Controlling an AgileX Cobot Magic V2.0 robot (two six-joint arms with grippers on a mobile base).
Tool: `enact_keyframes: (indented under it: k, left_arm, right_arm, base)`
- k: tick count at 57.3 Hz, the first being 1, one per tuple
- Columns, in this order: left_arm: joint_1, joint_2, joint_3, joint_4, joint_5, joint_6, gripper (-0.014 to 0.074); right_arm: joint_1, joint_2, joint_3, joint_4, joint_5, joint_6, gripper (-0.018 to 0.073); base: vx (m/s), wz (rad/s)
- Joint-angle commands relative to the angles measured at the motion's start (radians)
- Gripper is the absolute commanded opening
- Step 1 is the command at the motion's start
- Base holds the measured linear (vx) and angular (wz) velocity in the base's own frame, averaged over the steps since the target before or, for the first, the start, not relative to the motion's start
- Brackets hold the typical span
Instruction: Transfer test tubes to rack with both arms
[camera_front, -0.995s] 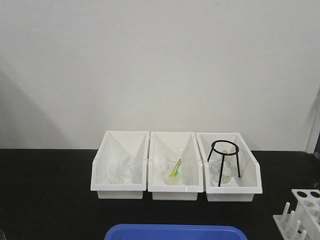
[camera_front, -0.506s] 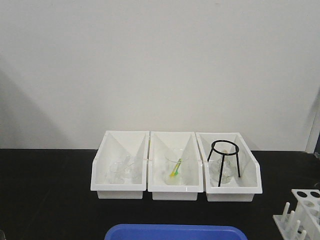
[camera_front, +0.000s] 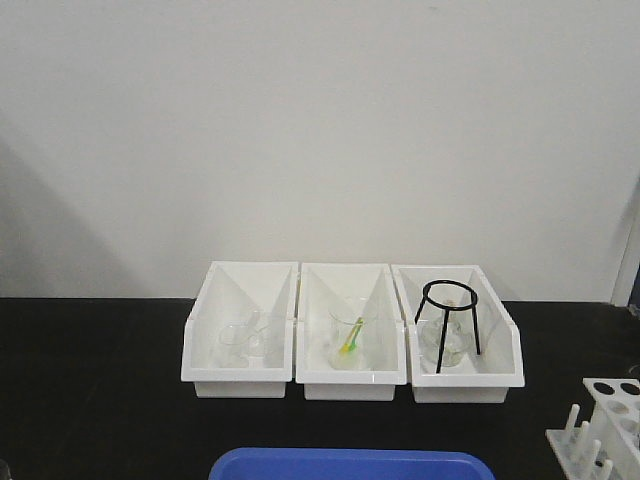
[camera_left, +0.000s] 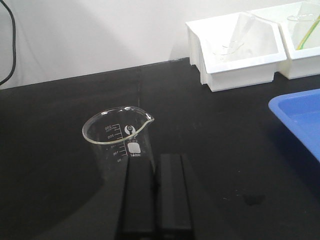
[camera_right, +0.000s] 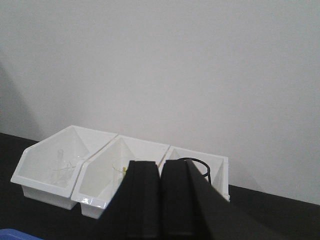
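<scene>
1. In the front view, three white bins sit side by side in the middle of the frame on a black table (camera_front: 100, 400).
2. The left bin (camera_front: 240, 335) has clear glass cups in it.
3. The middle bin (camera_front: 350, 335) has a clear glass cup with a green and yellow stick (camera_front: 351, 338) leaning inside it.
4. The right bin (camera_front: 465, 335) has a black wire ring stand (camera_front: 450, 315) standing over a glass cup.
5. A blue tray (camera_front: 350, 465) shows at the bottom middle of the front view, cut off by the edge.
6. The white rack (camera_front: 605, 425) is in the bottom right corner of the front view. Only part of it shows, with round holes on top and pegs at the front. From here one cannot tell if any tubes are in it.
7. No test tubes can be made out for sure in any view.
8. In the left wrist view, the left gripper (camera_left: 156, 165) is at the bottom middle. Its two black fingers are pressed together with nothing between them.
9. A clear beaker (camera_left: 120, 140) with a spout stands upright on the table just above the left gripper tips in that frame.
10. In the right wrist view, the right gripper (camera_right: 160, 172) is at the bottom middle, its fingers closed together and holding nothing. The three bins lie behind it.
</scene>
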Motion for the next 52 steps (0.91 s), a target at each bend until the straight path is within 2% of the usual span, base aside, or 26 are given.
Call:
enact_keyframes:
  k: [1, 40, 44, 47, 49, 52]
  left_arm:
    - [0.001, -0.01, 0.027, -0.01, -0.073, -0.008, -0.0015]
    - [0.001, -0.01, 0.027, -0.01, -0.073, -0.008, -0.0015]
    - [0.001, -0.01, 0.027, -0.009, -0.074, -0.008, -0.0015]
    - [0.001, -0.01, 0.027, -0.009, -0.074, -0.008, -0.0015]
    - [0.001, -0.01, 0.027, -0.009, -0.074, -0.008, -0.0015]
    - [0.001, -0.01, 0.027, -0.009, -0.074, -0.008, -0.0015]
  right_arm:
    - [0.004, 0.0, -0.031, 0.009, -0.022, -0.003, -0.0007]
    - [0.004, 0.0, -0.031, 0.024, -0.025, -0.002, -0.0007]
    - [0.004, 0.004, -0.027, 0.083, -0.036, -0.002, -0.0007]
    - [0.004, -0.001, -0.009, 0.172, -0.042, -0.032, -0.0007]
    - [0.004, -0.004, 0.009, 0.258, -0.041, -0.091, -0.0007]
    - [0.004, -0.011, 0.049, 0.427, -0.041, -0.232, -0.0007]
  base:
    - [0.0, 0.0]
    - [0.0, 0.0]
    - [0.0, 0.0]
    - [0.0, 0.0]
    - [0.0, 0.0]
    - [0.0, 0.0]
